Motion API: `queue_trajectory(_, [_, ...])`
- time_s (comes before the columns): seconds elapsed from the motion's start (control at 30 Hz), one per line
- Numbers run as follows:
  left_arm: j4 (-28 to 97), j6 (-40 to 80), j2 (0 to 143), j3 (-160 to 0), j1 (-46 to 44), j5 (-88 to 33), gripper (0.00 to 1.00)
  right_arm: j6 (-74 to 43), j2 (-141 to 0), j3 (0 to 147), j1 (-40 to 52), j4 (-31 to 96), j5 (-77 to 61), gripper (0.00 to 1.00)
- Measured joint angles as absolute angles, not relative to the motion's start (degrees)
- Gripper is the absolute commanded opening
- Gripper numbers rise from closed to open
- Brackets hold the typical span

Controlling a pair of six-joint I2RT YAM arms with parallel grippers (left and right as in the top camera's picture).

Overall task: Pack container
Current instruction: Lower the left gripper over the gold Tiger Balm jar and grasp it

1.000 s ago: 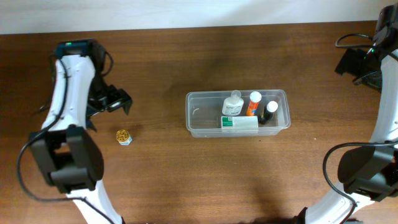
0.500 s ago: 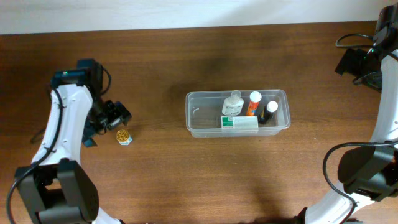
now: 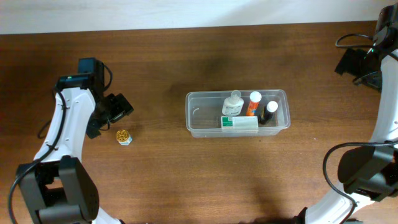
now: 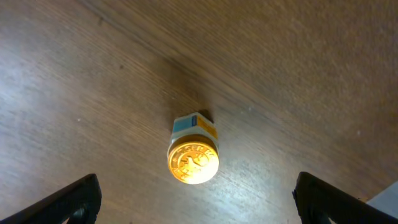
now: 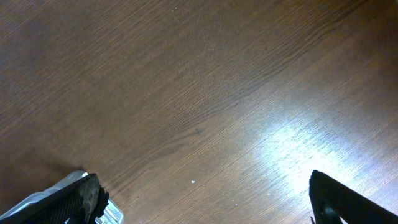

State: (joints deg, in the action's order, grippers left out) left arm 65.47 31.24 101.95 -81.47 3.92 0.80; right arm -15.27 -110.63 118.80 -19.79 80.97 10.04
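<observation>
The clear plastic container (image 3: 198, 120) sits at the table's middle. It holds a clear bottle (image 3: 232, 104), an orange bottle (image 3: 253, 104), a dark bottle (image 3: 269, 112) and a green-and-white box (image 3: 239, 122). A small gold-capped jar (image 3: 124, 137) stands on the table left of the container; it also shows in the left wrist view (image 4: 193, 158). My left gripper (image 3: 112, 112) is open, above and just behind the jar, with a finger on each side in the left wrist view (image 4: 198, 205). My right gripper (image 5: 205, 202) is open over bare table; the right arm (image 3: 357, 62) is at the far right edge.
Black cables (image 3: 356, 40) lie at the far right corner. A white wall runs along the table's far edge. Bare wood lies between the jar and the container.
My left gripper moved down from the far left toward the gold-capped jar. The right arm and the container have not moved.
</observation>
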Motion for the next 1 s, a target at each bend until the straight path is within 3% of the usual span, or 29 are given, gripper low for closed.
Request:
queue_trajectory(0.73, [69.45,31.86,108.97,-79.68,-0.1,-0.51,0.99,-15.22,-110.63,118.8,-19.79,80.97,10.04,0.98])
queue_trajectory(1.0, [63.79,32.6,108.99,-74.5,0.73,0.21,0.99,-15.22,-110.63,118.8,-19.79,80.97,10.04,0.98])
